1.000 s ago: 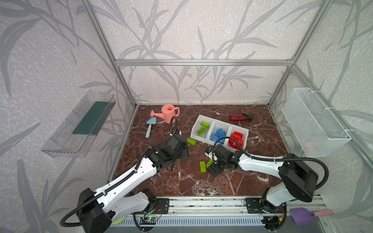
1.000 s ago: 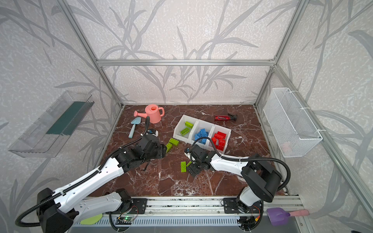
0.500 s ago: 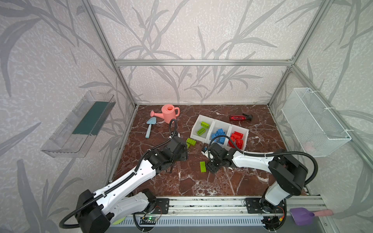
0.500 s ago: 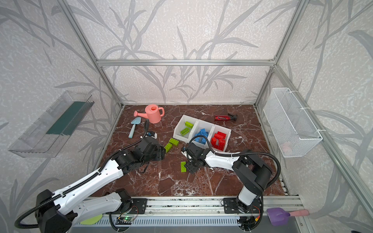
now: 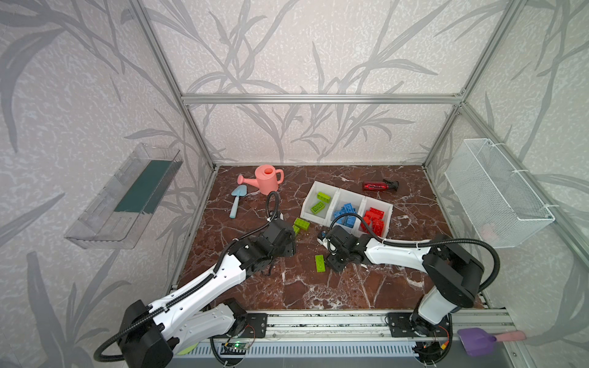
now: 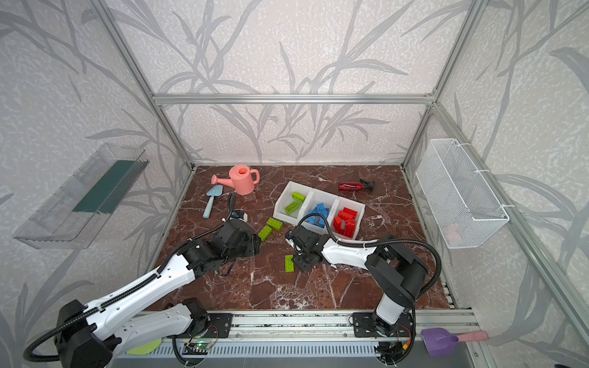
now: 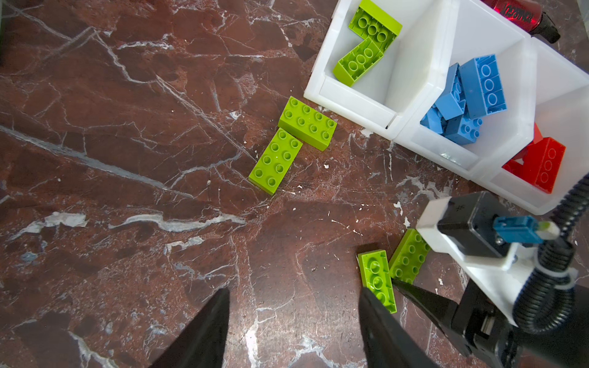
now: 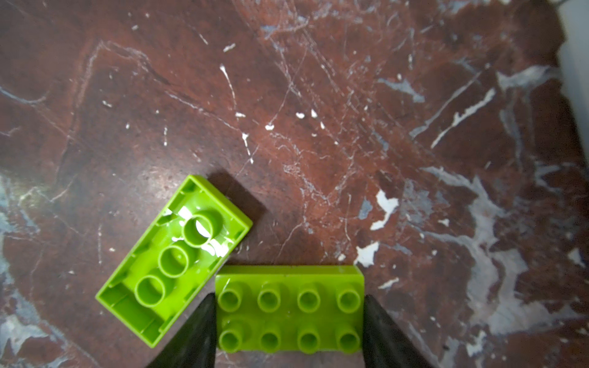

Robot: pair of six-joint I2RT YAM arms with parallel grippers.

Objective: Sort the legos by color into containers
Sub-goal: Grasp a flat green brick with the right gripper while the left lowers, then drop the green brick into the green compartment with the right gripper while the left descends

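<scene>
Both right gripper (image 8: 288,298) fingers (image 8: 197,331) pinch the stud-up brick (image 8: 288,318) endwise, so lift straight, clear of the upturned brick (image 8: 172,258) beside it; left gripper (image 7: 293,291) hangs spread, empty.

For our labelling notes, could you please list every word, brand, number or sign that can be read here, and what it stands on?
No text can be read for certain.
On the red spray bottle: dark lettering, too blurred to read.
On the green lego: no marking legible on its studs.

Light: bright, even, overhead (top views crisp)
Glare: white glints inside upturned green lego (image 8: 173,255)
Shadows: short, soft
</scene>
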